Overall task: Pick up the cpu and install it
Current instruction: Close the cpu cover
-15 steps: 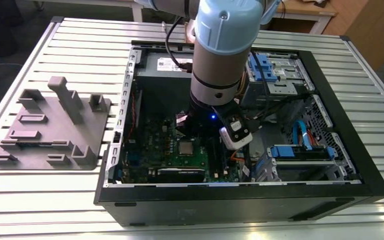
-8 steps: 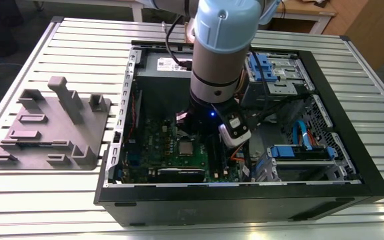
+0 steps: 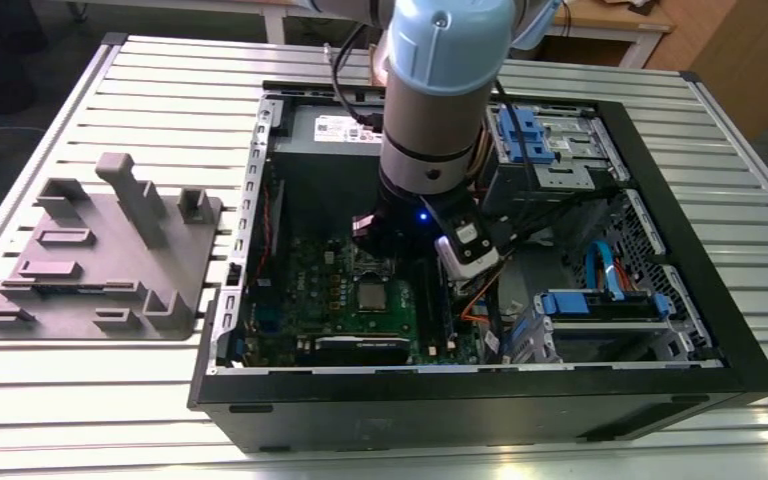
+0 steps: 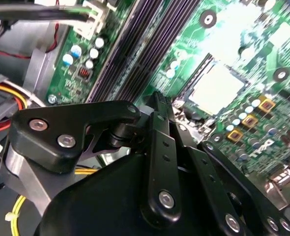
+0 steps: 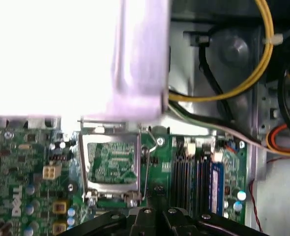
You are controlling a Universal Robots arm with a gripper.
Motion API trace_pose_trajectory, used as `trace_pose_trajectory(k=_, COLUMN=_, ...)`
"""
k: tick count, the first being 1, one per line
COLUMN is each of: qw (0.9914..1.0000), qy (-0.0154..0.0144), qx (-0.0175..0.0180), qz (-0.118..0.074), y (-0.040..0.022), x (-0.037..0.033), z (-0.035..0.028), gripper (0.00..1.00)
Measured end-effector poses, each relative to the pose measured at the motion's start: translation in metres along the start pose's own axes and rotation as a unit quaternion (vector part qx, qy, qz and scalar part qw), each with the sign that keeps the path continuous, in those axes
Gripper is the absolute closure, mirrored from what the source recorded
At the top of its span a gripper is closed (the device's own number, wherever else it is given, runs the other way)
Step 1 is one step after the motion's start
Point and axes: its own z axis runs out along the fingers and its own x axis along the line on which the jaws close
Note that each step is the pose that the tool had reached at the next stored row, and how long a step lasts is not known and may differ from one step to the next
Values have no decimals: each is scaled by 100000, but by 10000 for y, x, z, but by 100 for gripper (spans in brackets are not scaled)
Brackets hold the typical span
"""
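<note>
The cpu (image 3: 373, 295) is a small silver-grey square lying flat in the metal-framed socket (image 5: 112, 129) on the green motherboard (image 3: 307, 300). In the second wrist view the cpu (image 4: 216, 88) looks pale and bright. In the first wrist view the cpu (image 5: 113, 162) mirrors green board patterns. My gripper (image 4: 159, 98) hangs a little above the board beside the socket, between it and the memory slots (image 5: 191, 172). Its dark fingers meet, shut, with nothing visible between them. The gripper (image 5: 157, 209) does not touch the cpu.
The open computer case (image 3: 244, 250) surrounds the board, with blue drive brackets (image 3: 598, 300) and cable bundles (image 5: 243, 83) close by on the exterior view's right. A grey plastic fixture (image 3: 104, 250) with upright posts stands on the slatted table at the exterior view's left.
</note>
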Motion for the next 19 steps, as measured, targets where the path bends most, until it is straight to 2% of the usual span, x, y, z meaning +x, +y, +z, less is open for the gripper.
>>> trace_pose_trajectory(k=5, qw=100000, qy=-2, qx=-14, qz=3, y=54, x=-2, z=5, gripper=90)
trace_pose_trajectory(k=9, qw=99999, qy=9, qx=-15, qz=-329, y=62, x=-19, z=13, gripper=90)
trace_pose_trajectory(k=12, qw=99984, qy=67, qx=-40, qz=-1811, y=61, x=-20, z=17, gripper=90)
trace_pose_trajectory(k=16, qw=99899, qy=146, qx=-111, qz=-4483, y=62, x=-30, z=26, gripper=90)
trace_pose_trajectory(k=19, qw=99890, qy=157, qx=-126, qz=-4692, y=69, x=-57, z=31, gripper=90)
